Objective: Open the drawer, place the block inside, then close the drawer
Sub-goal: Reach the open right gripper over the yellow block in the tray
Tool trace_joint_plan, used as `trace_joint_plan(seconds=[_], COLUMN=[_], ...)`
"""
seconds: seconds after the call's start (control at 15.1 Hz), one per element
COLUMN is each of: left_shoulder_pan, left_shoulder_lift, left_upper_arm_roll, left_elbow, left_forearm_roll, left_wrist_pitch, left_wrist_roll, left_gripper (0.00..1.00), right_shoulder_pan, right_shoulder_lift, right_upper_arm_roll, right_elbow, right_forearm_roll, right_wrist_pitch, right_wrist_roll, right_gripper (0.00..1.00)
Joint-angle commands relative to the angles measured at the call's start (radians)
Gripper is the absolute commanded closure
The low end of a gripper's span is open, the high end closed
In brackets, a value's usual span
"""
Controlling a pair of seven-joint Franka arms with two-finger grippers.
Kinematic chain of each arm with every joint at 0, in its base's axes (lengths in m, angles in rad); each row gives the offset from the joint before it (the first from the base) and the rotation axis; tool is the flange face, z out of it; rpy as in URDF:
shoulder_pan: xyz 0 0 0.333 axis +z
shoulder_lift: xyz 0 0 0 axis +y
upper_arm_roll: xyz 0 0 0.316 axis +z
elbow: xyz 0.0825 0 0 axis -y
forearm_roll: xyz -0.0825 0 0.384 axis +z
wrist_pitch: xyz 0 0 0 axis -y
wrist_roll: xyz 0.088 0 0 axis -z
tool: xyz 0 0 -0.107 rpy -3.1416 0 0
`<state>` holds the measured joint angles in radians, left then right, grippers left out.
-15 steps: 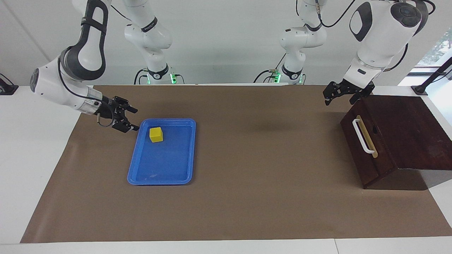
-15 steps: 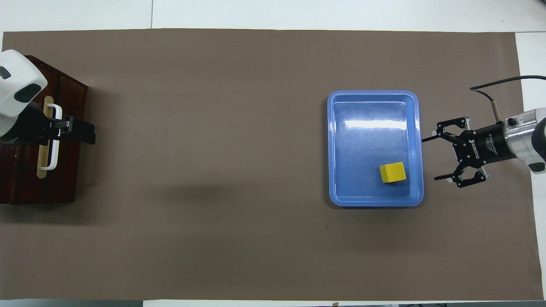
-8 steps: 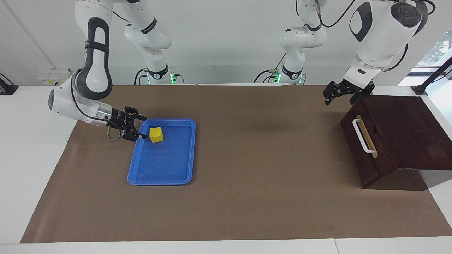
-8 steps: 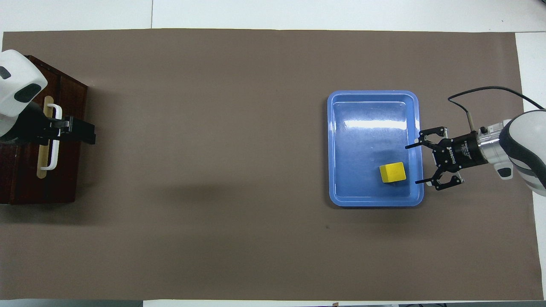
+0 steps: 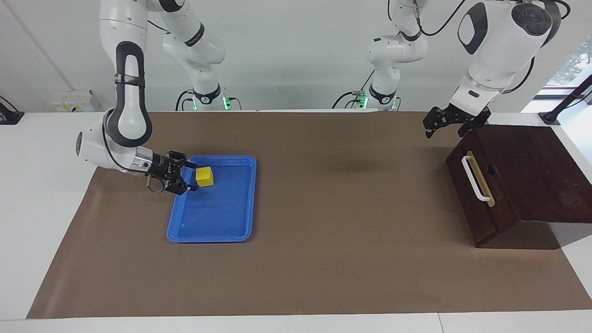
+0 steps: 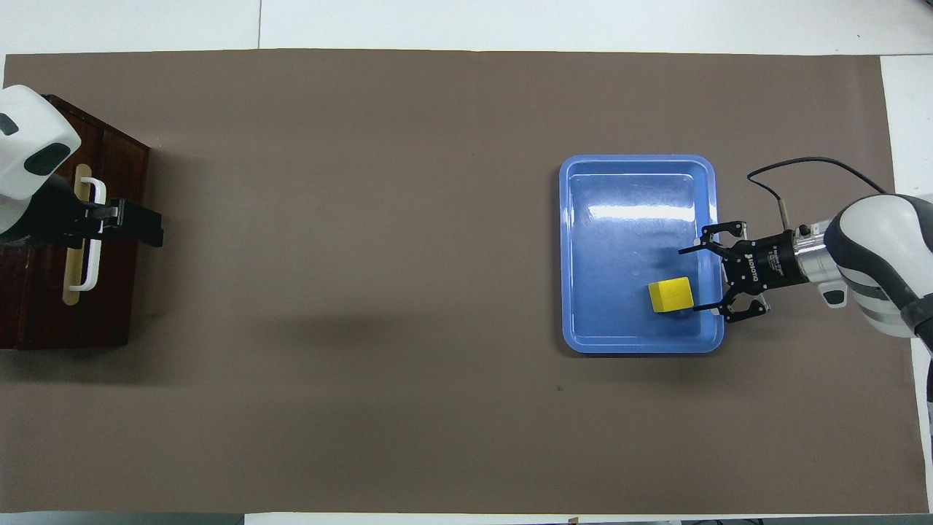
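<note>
The yellow block lies in the blue tray, in the corner nearest the robots at the right arm's end. My right gripper is open and low over the tray's rim, with its fingertips on either side of the block's near face and not touching it. The dark wooden drawer is closed, and its white handle is free. Raised above the top edge of the drawer's front, my left gripper is open and holds nothing.
A brown mat covers the table. The dark box that houses the drawer stands at the left arm's end. Bare mat lies between tray and box.
My right gripper has moved in over the tray's rim toward the block and sunk lower. The left arm, block and drawer have not moved.
</note>
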<state>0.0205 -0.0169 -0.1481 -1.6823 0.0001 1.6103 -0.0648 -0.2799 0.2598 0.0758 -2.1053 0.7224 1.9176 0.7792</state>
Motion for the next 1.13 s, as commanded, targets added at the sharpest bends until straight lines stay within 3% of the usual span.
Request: trace_joint_plan(seconds=[0.0, 0.8, 1.06], left_shoulder_pan=[0.004, -0.014, -0.059], left_shoulder_lift=[-0.005, -0.018, -0.029], left_upper_arm_roll=[-0.001, -0.010, -0.013], left_elbow=[0.007, 0.006, -0.072], left_forearm_roll=[-0.012, -0.011, 0.064], left_wrist_pitch=[-0.013, -0.061, 0.078], left_wrist_roll=[0.005, 0.002, -0.058], left_gripper=[0.00, 0.00, 0.00], right_shoulder_pan=[0.001, 0.014, 0.014], right_shoulder_lift=[-0.001, -0.008, -0.008], right_upper_arm_roll=[0.007, 0.006, 0.006], right_elbow=[-0.015, -0.047, -0.048], right_forearm_roll=[0.026, 0.026, 0.026], right_wrist_pitch=[0.027, 0.026, 0.027], right_wrist_roll=[-0.029, -0.066, -0.071], right_gripper=[0.00, 0.00, 0.00])
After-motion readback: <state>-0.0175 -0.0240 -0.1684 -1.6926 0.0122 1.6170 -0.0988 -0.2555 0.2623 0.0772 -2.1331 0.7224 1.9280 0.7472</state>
